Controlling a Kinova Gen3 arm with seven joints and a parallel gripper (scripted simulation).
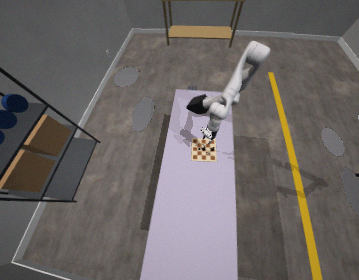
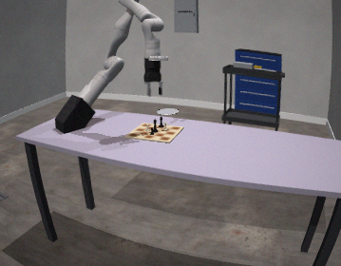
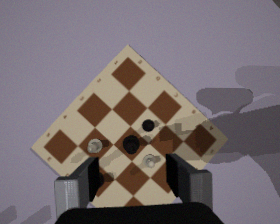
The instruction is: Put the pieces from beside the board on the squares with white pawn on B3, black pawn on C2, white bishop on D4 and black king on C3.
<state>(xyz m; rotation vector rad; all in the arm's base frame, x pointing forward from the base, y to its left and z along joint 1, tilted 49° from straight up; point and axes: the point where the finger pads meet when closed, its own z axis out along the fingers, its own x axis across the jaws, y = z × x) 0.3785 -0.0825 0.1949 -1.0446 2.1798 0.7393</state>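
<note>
A small brown-and-cream chessboard [image 3: 130, 132] lies on the lavender table and also shows in the top and exterior views [image 1: 204, 150] [image 2: 155, 132]. In the wrist view, a large black piece [image 3: 131, 144] and a smaller black piece [image 3: 148, 124] stand near the board's middle. One white piece [image 3: 94, 145] stands to their left and another white piece [image 3: 149, 160] just below them. I cannot tell which white piece is the bishop. My gripper [image 3: 132, 169] [image 2: 155, 88] is open and empty. It hangs well above the board, clear of all the pieces.
The arm's black base [image 2: 74, 114] sits on the table's far left end. A blue tool cart [image 2: 254, 87] stands by the back wall. A wooden shelf [image 1: 202, 20] is beyond the table's end. A yellow floor line [image 1: 293, 165] runs beside the table.
</note>
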